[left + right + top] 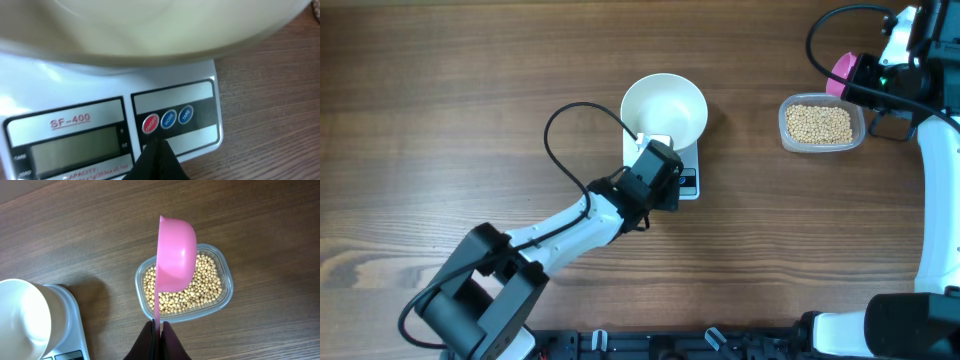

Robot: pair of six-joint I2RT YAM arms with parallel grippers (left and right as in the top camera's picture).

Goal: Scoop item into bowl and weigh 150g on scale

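The brown wooden tabletop is carrying everything, and near its middle the deep round white bowl is sitting empty on the small white rectangular digital scale, covering the scale's far part and leaving its front panel bare. The left arm is reaching in from the near left corner, so it is by far the nearer arm to the scale. Toward the right edge, the clear rectangular plastic tub is lying with its long axis running along that edge's crosswise direction, well apart from the bowl. The right pincer is gripping the thin handle of the pink plastic scoop, jaws pressed tight on it, and the scoop is hanging cup-forward directly above the small round pale-tan beans that are filling the tub; the bowl is lying off to the scoop's left. The grey display is showing no digits that can be made out. The left pincer is fully closed on nothing, its joined tips pointing at the panel, and the round red button is lying just ahead of them and a touch to the left. Judging by this, a short push forward is what the next move is calling for.
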